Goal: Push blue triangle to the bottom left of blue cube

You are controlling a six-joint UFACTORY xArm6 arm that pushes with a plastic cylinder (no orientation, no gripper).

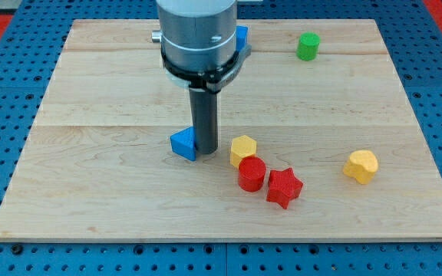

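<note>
- My tip [204, 149], the lower end of the straight dark rod, sits on the pale wooden board [90, 176] pressed against the right-hand side of the small blue triangle block [183, 144]; the two touch. There is no pincer on this arm, so nothing is spread or pinched, only a blunt rod end.
- The blue triangle block lies just to the view's left of my tip, near the board's middle.
- The blue cube [241, 36] is at the view's top, mostly hidden behind the arm's grey body, with only its right edge showing.
- The relation that matters: the spot wanted, below and left of the blue cube, lies towards the view's top from the triangle, while my tip is on the triangle's right. A push from here would likely drive it leftward, not upward (so I judge the tip needs to get beneath it first).
- The yellow hexagonal block [243, 149] sits just right of my tip, with the red cylinder [252, 173] and red star [284, 187] below it; all are apart from the triangle.
</note>
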